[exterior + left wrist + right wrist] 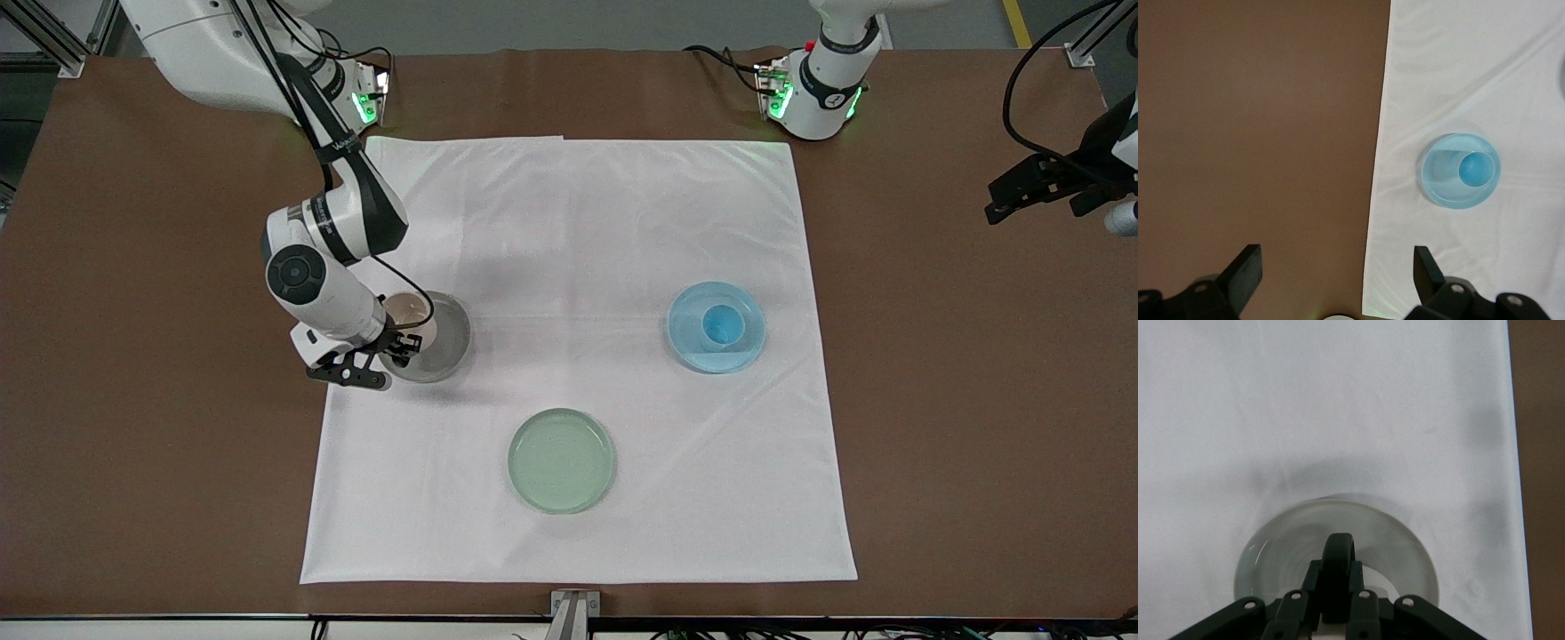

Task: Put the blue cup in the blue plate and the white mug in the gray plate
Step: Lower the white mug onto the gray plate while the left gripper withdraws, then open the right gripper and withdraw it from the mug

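Right gripper (pixel 391 348) pinches the white mug (pixel 411 322) by its black handle over the gray plate (pixel 440 338). Blue cup (pixel 722 325) sits in the blue plate (pixel 717 327); the left gripper (pixel 1337 277) waits spread over the table (pixel 1258 133).

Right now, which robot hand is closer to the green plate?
The right gripper: it holds the white mug over the gray plate, beside the green plate. The left gripper waits over bare table.

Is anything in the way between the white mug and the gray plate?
No, nothing is. The right tool is shut on the white mug's black handle, right over the gray plate. The blue cup sits in the blue plate. The left tool waits open.
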